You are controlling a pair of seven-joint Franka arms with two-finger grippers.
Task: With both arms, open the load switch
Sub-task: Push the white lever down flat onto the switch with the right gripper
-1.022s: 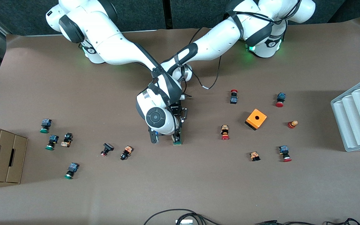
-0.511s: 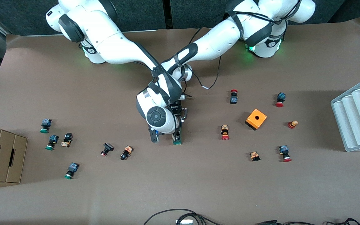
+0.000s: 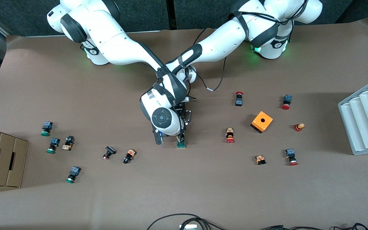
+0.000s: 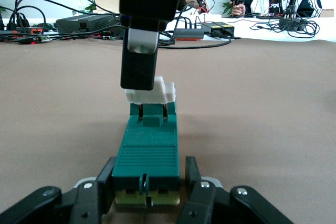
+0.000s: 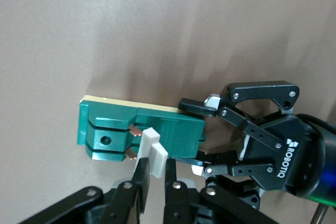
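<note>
Between the earlier front views and this one, the right arm's wrist is drifting slightly away from the front camera, while the narrow dark-green moulded-plastic load switch (image 3: 180, 140) is keeping its place on the brown paper-covered desk (image 3: 203, 185), about midway between the two arms' ends. That small drift, with both grips unchanged, suggests the pull on the white end piece (image 5: 151, 151) is only just starting; the switch is probably not open yet.

The left claw (image 4: 148, 195) is grasping the green body by its sides, clenched on the end away from the white piece. The right claw (image 5: 153, 182) is pinching the white piece between its two black fingers, coming down on it from above.

The switch body is looking like hard, matte plastic, rectangular, with a finely ribbed panel on top and a pale cream base layer beneath. Two copper-coloured blades are showing where the glossy white piece meets the green block. The left claw's fingers (image 5: 197, 107) are black linked metal with black pads. The desk covering is looking smooth and dull.
</note>
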